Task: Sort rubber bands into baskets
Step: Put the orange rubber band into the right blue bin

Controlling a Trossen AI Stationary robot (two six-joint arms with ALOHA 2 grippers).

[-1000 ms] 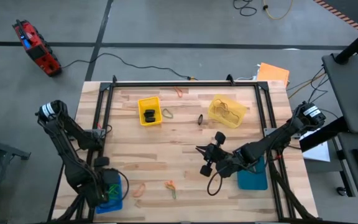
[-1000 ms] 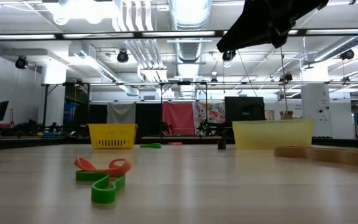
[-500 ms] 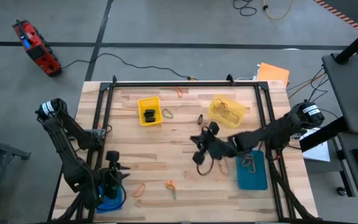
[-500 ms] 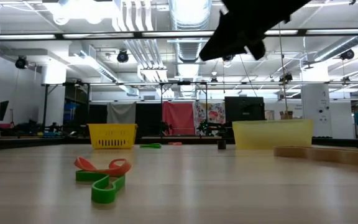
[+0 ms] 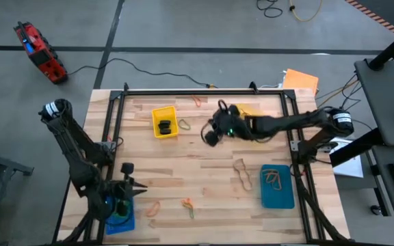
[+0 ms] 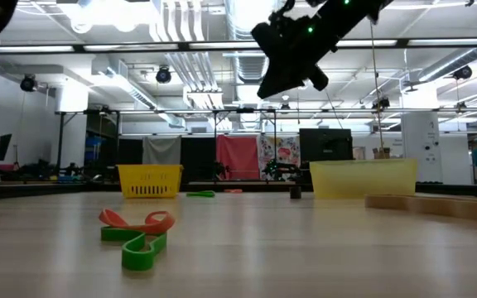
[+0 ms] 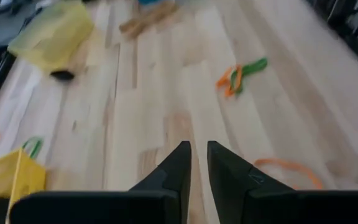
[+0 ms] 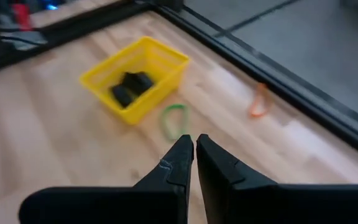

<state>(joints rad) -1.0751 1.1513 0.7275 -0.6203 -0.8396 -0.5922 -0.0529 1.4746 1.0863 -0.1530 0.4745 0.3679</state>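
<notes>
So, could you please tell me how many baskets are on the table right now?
4: a bright yellow basket at back left, a pale yellow basket at back right, partly under the right arm, a teal basket at front right, and a blue basket at the front left corner.

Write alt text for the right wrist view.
The right gripper, fingers shut and empty, hangs above the wooden table, aimed at a green rubber band beside the bright yellow basket holding chunky black objects. An orange band lies nearer the table's edge.
</notes>
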